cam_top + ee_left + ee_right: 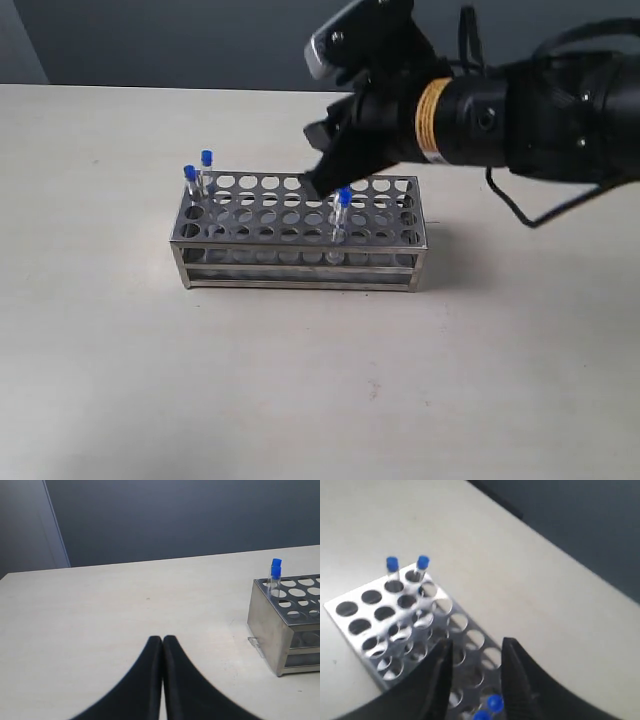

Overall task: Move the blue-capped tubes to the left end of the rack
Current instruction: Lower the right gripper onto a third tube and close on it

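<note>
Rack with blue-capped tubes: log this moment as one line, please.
left gripper shut, clear of rack | right gripper open over rack | two blue-capped tubes at left end | two more tubes under right gripper, ungripped

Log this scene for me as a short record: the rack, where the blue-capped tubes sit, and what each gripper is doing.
rack: metal rack, standing on the table
left-end tubes: two, upright in holes at the rack's left end
other tubes: two blue caps right of the middle, close by the right gripper
left gripper: shut, empty, off the rack
right gripper: open, above the rack, holding nothing
</note>
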### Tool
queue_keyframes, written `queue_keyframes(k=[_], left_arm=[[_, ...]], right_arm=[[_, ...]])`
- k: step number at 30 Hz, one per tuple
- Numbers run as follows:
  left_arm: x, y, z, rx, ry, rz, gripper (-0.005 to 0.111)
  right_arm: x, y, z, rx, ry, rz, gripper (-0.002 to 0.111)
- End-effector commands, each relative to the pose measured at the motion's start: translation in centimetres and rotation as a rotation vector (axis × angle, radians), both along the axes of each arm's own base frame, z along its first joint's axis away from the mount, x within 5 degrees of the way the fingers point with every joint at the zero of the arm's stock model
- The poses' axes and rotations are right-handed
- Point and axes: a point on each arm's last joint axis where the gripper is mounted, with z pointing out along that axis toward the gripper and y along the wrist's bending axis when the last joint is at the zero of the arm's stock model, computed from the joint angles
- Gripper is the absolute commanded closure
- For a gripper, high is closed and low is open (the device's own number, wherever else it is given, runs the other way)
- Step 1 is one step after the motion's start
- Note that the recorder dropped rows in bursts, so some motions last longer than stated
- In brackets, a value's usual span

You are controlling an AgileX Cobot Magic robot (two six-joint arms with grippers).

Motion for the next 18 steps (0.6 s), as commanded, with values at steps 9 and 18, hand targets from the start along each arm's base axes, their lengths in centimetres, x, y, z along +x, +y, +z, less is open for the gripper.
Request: queue_keyframes(k=[9,18], left_arm=[[0.0,0.0,0.2,0.028,-0.008,0.000,0.106],[0.0,0.1,0.2,0.044,-0.006,0.001,0.106]], right_arm=[[-3.2,-4.1,3.3,0.279,-0.159,-0.110,0.083],[-5.6,-9.1,-4.3,0.424,-0.117,-0.382,0.083]])
